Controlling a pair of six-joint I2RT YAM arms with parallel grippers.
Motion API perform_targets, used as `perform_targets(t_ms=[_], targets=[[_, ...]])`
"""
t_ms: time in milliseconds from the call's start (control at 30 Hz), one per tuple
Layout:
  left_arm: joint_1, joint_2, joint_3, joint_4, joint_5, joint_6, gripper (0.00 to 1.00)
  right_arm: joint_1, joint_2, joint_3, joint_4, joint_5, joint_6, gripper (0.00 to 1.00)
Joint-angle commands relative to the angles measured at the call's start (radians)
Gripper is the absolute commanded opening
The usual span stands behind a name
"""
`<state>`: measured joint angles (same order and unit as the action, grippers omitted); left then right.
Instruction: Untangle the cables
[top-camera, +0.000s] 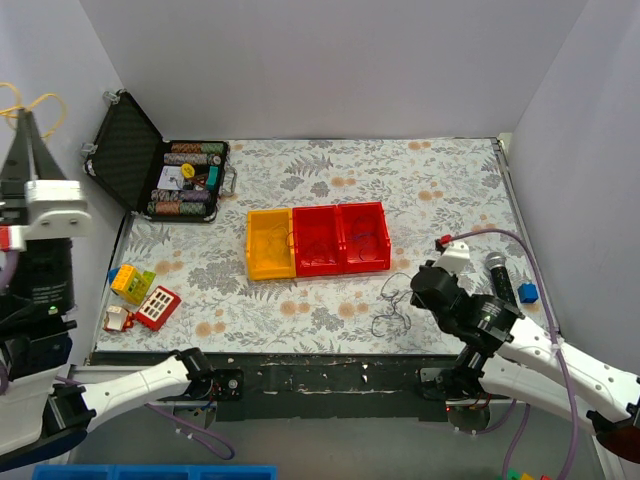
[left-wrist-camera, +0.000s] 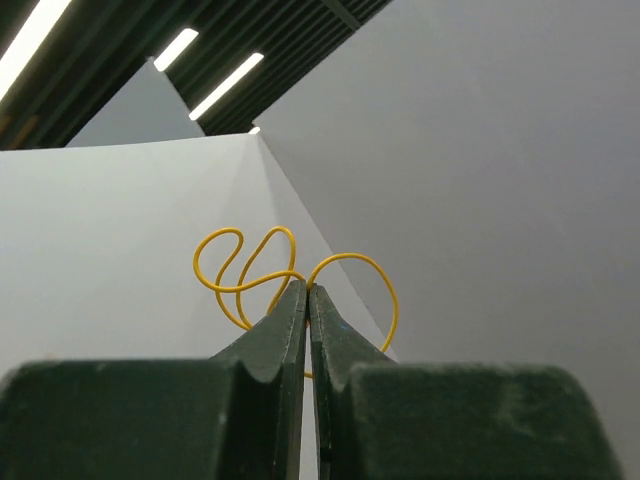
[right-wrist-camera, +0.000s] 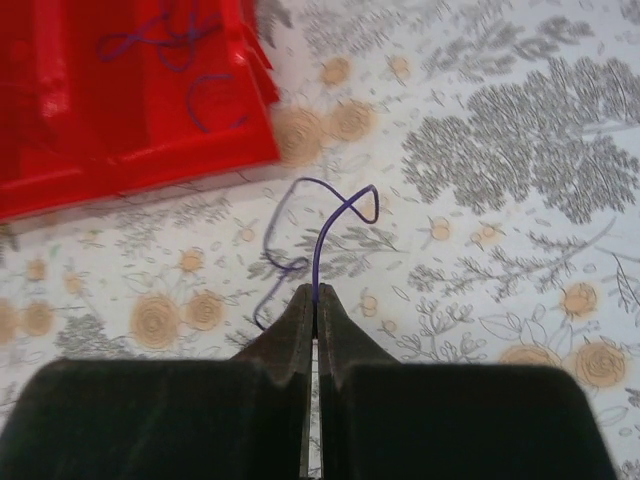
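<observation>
Pinching cables (left-wrist-camera: 352, 255): left gripper (left-wrist-camera: 308, 286) yellow, right gripper (right-wrist-camera: 316, 290) purple.

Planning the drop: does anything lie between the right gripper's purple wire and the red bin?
Nothing visible. The right gripper is shut on the purple wire, and only bare patterned cloth lies between it and the red bin.

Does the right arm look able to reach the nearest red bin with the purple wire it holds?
Probably yes. The right gripper, shut on the purple wire, is close beside the red bin, and I see nothing standing between them.
</observation>
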<state>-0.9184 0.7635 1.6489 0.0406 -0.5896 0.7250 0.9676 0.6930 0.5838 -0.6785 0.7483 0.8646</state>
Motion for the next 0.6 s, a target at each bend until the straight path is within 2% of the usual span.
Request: perform_targets(t_ms=[0,133,333,567], targets=[[0.000,0.000,-0.055,-0.137,0.066,-0.099,0.00,-0.004,-0.023,0.172,0.218,-0.020,-0.197,0.01],[0.000,-0.010,-0.104,-0.166,0.089,-0.118,0.00,-0.004,0.106,0.345,0.264,-0.004,-0.335,0.01],[0.000,-0.024,-0.149,-0.195,0.125,-0.134,0.00,-0.015,0.230,0.450,0.442,0.011,-0.519,0.01],[0.000,-0.033,-0.205,-0.206,0.194,-0.134,0.00,-0.148,0.384,0.531,0.599,-0.053,-0.661,0.01]])
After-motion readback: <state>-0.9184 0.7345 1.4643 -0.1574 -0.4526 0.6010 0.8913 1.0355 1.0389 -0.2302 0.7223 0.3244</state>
